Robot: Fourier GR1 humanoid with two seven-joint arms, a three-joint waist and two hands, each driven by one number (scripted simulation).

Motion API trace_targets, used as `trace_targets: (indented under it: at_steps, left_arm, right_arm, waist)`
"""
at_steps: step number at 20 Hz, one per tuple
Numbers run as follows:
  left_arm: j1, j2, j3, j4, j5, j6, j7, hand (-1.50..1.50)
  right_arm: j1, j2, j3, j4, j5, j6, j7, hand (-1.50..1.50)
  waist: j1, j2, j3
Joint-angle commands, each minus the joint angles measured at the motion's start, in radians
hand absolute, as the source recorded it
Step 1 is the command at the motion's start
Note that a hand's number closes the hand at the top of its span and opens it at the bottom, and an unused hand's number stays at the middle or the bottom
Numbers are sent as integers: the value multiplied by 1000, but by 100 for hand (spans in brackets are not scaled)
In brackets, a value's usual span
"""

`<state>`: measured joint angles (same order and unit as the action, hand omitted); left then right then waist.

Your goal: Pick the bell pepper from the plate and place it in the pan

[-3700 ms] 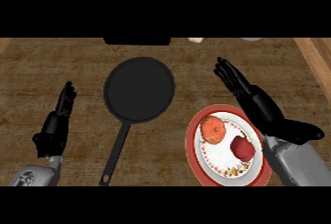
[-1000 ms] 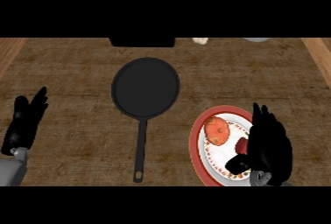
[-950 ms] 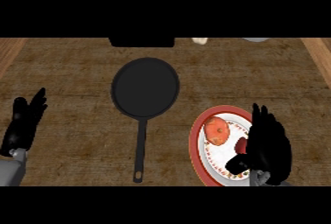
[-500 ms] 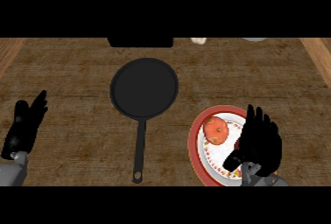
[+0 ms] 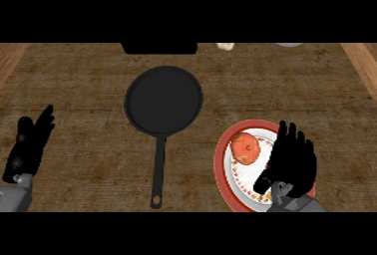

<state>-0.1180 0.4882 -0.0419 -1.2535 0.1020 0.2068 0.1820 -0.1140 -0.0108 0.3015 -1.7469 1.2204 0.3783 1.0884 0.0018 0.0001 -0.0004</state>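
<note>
The counter [image 5: 88, 99] looks like rough, matt brown wood grain. The pan [image 5: 163, 99] is matt black, like cast iron. The plate [image 5: 228, 169] looks smooth and glazed; the bell pepper [image 5: 244, 149] has a slight sheen.

The pan [image 5: 163, 99] is seen all black, handle too. The plate [image 5: 223, 159], at four o'clock from it, is ringed in red, with a white middle and small red and yellow marks. An orange-red tomato is seen on it. Both hands [image 5: 293, 159] [image 5: 29, 147] are black. The counter [image 5: 81, 74] is mottled brown.
</note>
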Motion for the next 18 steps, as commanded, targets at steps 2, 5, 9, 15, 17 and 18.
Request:
trace_targets:
  at_steps: [2,5,9,15,17,18]
  left_arm:
    - [-23,7,35,45,-3,-39,-28,0]
    - [39,-2,17,-70,-33,-3,38,0]
    - [-13,28,43,-71,-16,-56,96,0]
    - [-7,-19,53,-16,-49,-49,23,0]
    - [-54,-42,69,28,-76,-56,24,0]
    - [-24,-65,44,3,-101,-10,28,0]
  right_arm:
    - [-34,10,-28,110,4,-24,103,-150]
    - [-24,10,13,77,-15,-2,166,-150]
    - [-10,10,-46,83,-9,16,116,-150]
    - [22,10,-56,200,4,-98,81,-150]
    - [-28,-8,-86,197,29,-19,-22,150]
    - [-32,-42,-82,177,61,-2,-27,150]
  waist:
    - [0,2,0]
    - [5,-1,1]
    - [0,-1,1]
    - [-2,1,0]
    - [-4,1,0]
    - [-4,0,0]
